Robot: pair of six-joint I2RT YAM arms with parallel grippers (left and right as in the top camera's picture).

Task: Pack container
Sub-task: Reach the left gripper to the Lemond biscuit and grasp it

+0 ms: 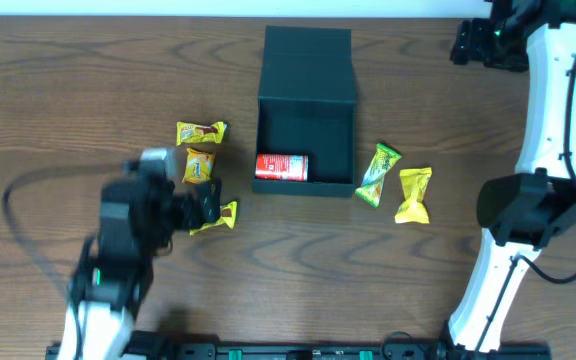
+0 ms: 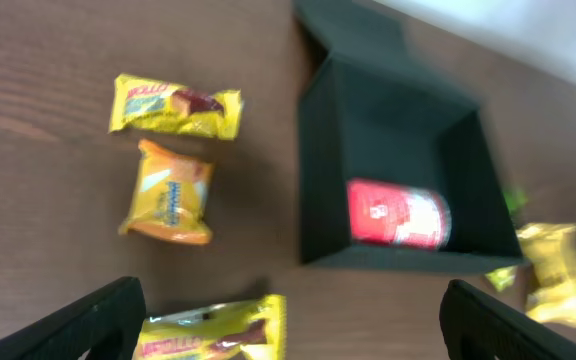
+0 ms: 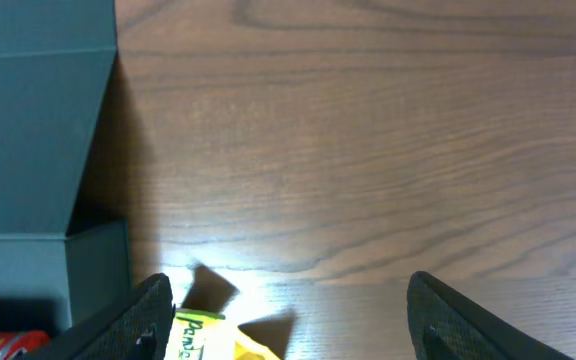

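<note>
Container (image 1: 313, 125) sits in the upper middle of the overhead view. It is a dark teal-green square box, matte and sharp-edged, with its flat lid folded back toward the top edge. A red can (image 1: 282, 166) lies in its lower left corner.

The left end effector (image 1: 206, 205) hangs to the lower left of the box, clear of it. Its fingers are spread wide and grip nothing, and a glossy yellow packet (image 1: 218, 217) lies just below them. The right end effector (image 1: 465, 42) is at the upper right, well apart from the box, its jaws also wide and empty. In its own view the container (image 3: 28, 120) fills the left side.

The counter (image 1: 68, 80) is dark brown with a flowing wood grain. A pale strip runs along the top edge (too little shows to say what it is).
</note>
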